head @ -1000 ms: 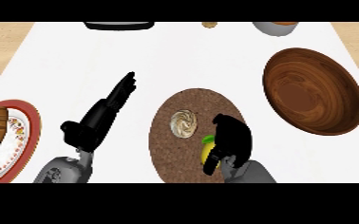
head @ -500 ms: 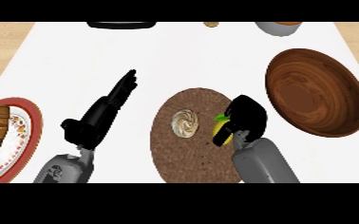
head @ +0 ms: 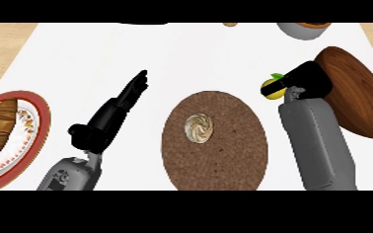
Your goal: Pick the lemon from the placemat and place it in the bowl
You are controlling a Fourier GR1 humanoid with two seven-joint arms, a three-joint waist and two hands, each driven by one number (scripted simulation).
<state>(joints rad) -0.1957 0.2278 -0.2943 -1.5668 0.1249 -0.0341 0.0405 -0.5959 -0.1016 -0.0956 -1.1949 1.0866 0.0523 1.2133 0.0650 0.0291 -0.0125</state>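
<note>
By bowl [head: 351,91], right hand [head: 310,80] curled round lemon [head: 273,89] (left hand [head: 116,109] straight)

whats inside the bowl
The visible wooden inside of the bowl shows nothing in it. The right hand, curled round the lemon, and its forearm cover the bowl's left part, so that part cannot be checked.
</note>
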